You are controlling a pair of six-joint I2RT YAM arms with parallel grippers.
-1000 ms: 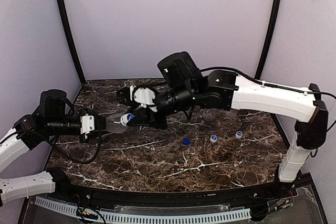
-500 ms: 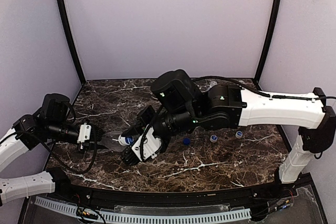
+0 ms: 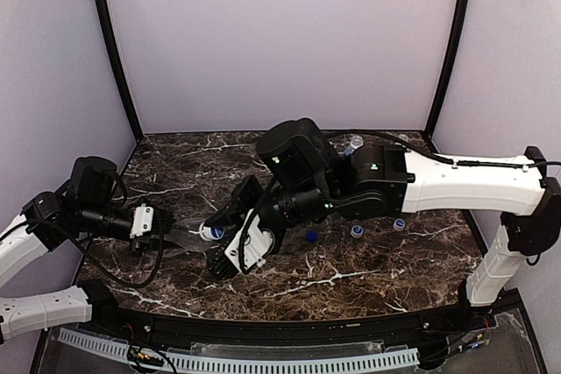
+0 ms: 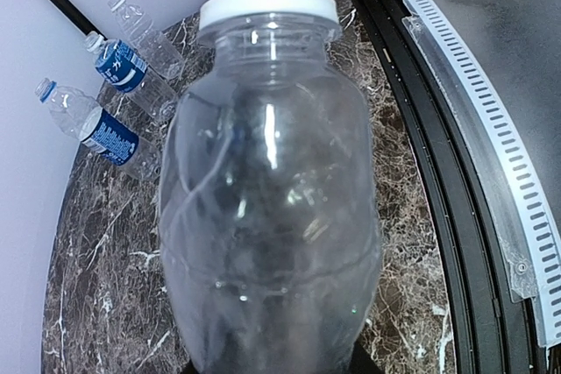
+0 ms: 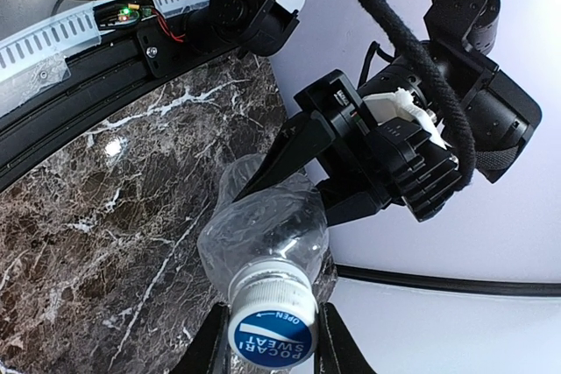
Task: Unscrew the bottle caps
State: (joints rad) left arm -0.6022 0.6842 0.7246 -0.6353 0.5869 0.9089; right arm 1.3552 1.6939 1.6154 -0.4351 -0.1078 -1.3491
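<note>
At the left, the left gripper (image 3: 168,234) is clenched round the body of a clear, unlabelled bottle (image 4: 272,216). It holds the bottle sideways over the near-left part of the marble table (image 3: 351,282), with the neck toward the right arm. The left wrist view looks straight through the bottle's dented wall, and whether anything is inside cannot be told. That view alone shows three other bottles (image 4: 118,63) standing beside the wall, two of them with blue labels. The right wrist view shows the cap (image 5: 270,328), still on the neck, its blue top printed OPEN. The right gripper (image 5: 268,343) pinches it from both sides. Further right, only the overhead view shows three loose caps (image 3: 357,232) in a row on the table, one dark blue, each apart from the others. Bare marble lies between them and the front rail (image 3: 289,326).
</note>
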